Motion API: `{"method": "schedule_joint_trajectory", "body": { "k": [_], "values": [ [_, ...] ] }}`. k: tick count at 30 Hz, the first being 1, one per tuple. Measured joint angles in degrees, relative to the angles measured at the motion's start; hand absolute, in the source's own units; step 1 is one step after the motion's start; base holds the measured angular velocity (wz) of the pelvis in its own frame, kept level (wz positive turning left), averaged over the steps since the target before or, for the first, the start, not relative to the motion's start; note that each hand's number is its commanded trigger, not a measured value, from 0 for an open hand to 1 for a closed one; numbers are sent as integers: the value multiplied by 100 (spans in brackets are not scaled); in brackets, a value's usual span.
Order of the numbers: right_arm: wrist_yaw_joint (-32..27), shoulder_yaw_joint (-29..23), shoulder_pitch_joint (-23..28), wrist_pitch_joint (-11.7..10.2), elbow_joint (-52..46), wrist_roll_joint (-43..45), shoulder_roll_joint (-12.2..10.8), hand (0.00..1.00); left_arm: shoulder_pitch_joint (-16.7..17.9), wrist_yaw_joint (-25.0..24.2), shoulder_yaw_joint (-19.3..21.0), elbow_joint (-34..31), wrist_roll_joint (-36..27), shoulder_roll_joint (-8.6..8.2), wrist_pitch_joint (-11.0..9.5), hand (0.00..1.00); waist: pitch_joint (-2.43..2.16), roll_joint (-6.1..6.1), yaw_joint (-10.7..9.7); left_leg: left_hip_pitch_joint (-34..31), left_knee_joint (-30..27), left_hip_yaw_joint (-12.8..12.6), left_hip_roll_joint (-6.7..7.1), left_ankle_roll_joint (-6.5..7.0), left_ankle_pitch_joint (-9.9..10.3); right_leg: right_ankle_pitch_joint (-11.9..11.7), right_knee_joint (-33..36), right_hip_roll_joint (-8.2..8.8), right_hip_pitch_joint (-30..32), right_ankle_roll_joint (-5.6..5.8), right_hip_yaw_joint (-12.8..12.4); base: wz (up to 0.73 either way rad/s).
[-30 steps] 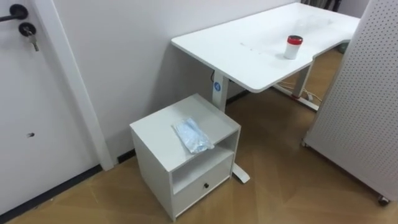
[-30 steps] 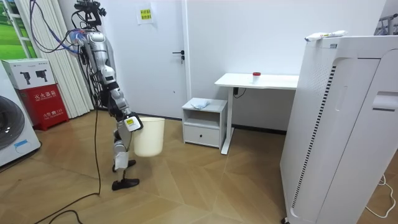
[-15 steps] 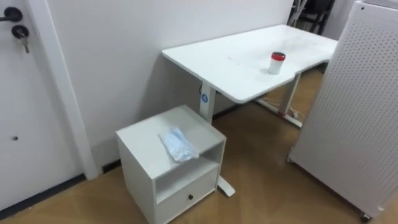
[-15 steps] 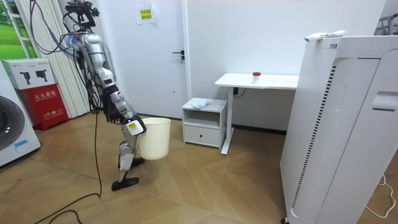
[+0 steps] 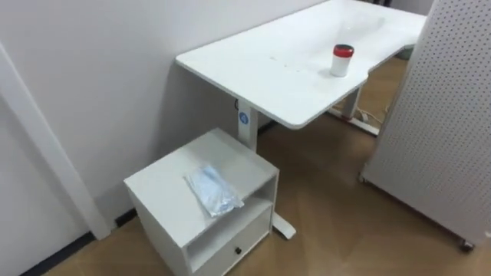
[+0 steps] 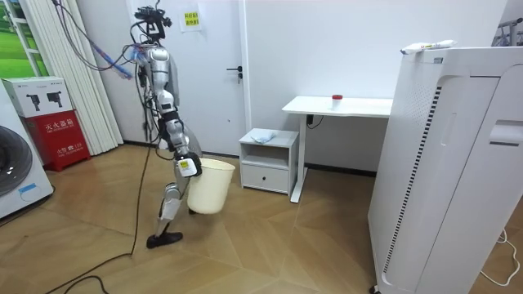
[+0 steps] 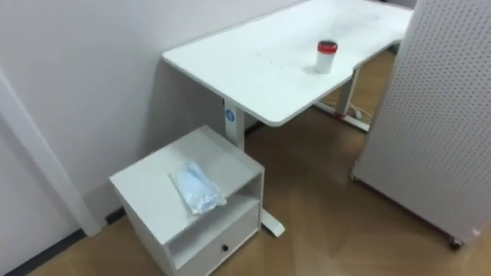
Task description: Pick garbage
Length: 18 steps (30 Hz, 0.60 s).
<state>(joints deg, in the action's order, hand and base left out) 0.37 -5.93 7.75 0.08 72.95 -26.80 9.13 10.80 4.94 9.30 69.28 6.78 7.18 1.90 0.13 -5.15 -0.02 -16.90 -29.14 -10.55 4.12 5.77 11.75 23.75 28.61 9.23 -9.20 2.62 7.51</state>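
Probably an office-like test room: white desk (image 5: 261, 61), small cabinet (image 5: 165, 192), washing machine (image 6: 15, 175), door (image 6: 216, 82), wood floor (image 6: 270, 245).

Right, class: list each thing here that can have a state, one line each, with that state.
Plastic wrapper: crumpled, lying on the cabinet top.
Cabinet drawer: shut.
Red-lidded jar: upright, lid on, on the desk.
Door: shut.
Waste bin: off the floor, carried by the robot.
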Motion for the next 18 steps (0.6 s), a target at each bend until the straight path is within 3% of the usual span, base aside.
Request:
{"method": "schedule_joint_trajectory", "body": {
  "k": [1, 2, 3, 4, 5, 6, 8, 9, 10, 11, 13, 14, 15, 16, 17, 18],
  "values": [
    [-68, 1, -31, -3, -71, -3, 16, 100, -46, 14, -21, -2, -40, 4, 8, 0, 7, 17, 4, 74, -5, -8, 61, 49, 85, -125, 654, 152, 245, 171, 150, 3],
    [-91, 3, -42, -7, -121, 0, 24, 100, -76, 37, -37, -3, -57, 9, 8, 0, 5, 14, 4, 132, -4, -20, 80, 81, 127, -236, 969, 227, 370, 204, 202, 13],
    [-113, 9, -73, -17, -178, 5, 24, 100, -123, 114, -94, -24, -124, 30, 10, 0, 10, 8, 10, 263, 69, -29, 135, 129, 173, -553, 1577, 362, 624, 184, 227, 14],
    [-114, 11, -150, -19, -185, 5, 28, 100, -126, 173, -128, -39, -155, 44, -4, 0, 16, 7, 34, 425, 186, -13, 171, 175, 202, -1013, 2074, 463, 834, 125, 255, 10],
    [-110, 15, -177, -23, -184, 3, 24, 100, -123, 208, -136, -42, -158, 47, -13, 0, 20, 22, 42, 519, 241, 4, 170, 189, 223, -1268, 2257, 489, 911, 95, 263, 4],
    [-98, 27, -223, -21, -175, 5, 5, 100, -124, 274, -185, -51, -150, 74, -17, 0, 2, 131, 57, 701, 387, 64, 163, 208, 242, -1602, 2516, 529, 1026, 83, 305, 4],
    [-31, 28, -286, -27, -210, 0, -21, 100, -166, 408, -201, -66, -111, 82, -20, 0, 8, 164, 70, 873, 580, 144, 115, 216, 246, -1438, 2821, 551, 1383, 64, 423, 2],
    [-20, 29, -320, -33, -274, 2, -21, 100, -177, 468, -259, -77, -110, 80, -24, 0, 17, 216, 82, 972, 686, 178, 45, 212, 246, -1200, 2790, 495, 1690, 39, 459, 0],
    [-24, 52, -324, -43, -300, -5, -22, 100, -178, 479, -290, -94, -109, 84, -25, 0, 14, 240, 75, 1009, 732, 207, 4, 205, 247, -1093, 2658, 440, 1821, 38, 465, 19],
    [-25, 138, -304, -85, -321, -61, -24, 100, -188, 525, -393, -156, -127, 91, -53, 0, 24, 303, 20, 1065, 813, 329, -81, 180, 245, -939, 2177, 270, 1974, 39, 463, 27],
    [-22, 153, -309, -138, -317, -105, -61, 100, -202, 554, -405, -253, -167, 98, -179, 0, 34, 292, 32, 1191, 1003, 441, -144, 125, 215, -889, 1112, 113, 2144, 47, 432, 30],
    [-17, 212, -276, -188, -315, -127, -60, 100, -234, 562, -447, -248, -226, 101, -249, 0, 33, 284, 1, 1262, 1099, 568, -158, 96, 202, -931, 147, -2, 2095, 39, 368, 45],
    [-22, 230, -260, -257, -293, -125, -56, 100, -255, 562, -532, -257, -283, 99, -299, 0, 34, 263, -29, 1309, 1187, 676, -144, 60, 202, -1190, -801, -103, 2015, 29, 352, 69],
    [-28, 244, -253, -315, -240, -124, -69, 100, -251, 568, -578, -268, -322, 90, -373, 0, 16, 258, -80, 1358, 1227, 830, -152, 1, 218, -1675, -1213, -221, 1909, 38, 311, 58],
    [-29, 251, -249, -339, -205, -123, -89, 100, -249, 574, -596, -267, -382, 98, -411, 0, -6, 227, -113, 1395, 1285, 861, -144, -29, 221, -1915, -1334, -274, 1844, 69, 237, 46],
    [-51, 255, -262, -392, -145, -119, -115, 100, -248, 584, -618, -267, -411, 85, -473, 0, -22, 248, -77, 1520, 1416, 903, -204, -95, 198, -1961, -1509, -380, 1698, 25, 262, 18]
  ]
}}
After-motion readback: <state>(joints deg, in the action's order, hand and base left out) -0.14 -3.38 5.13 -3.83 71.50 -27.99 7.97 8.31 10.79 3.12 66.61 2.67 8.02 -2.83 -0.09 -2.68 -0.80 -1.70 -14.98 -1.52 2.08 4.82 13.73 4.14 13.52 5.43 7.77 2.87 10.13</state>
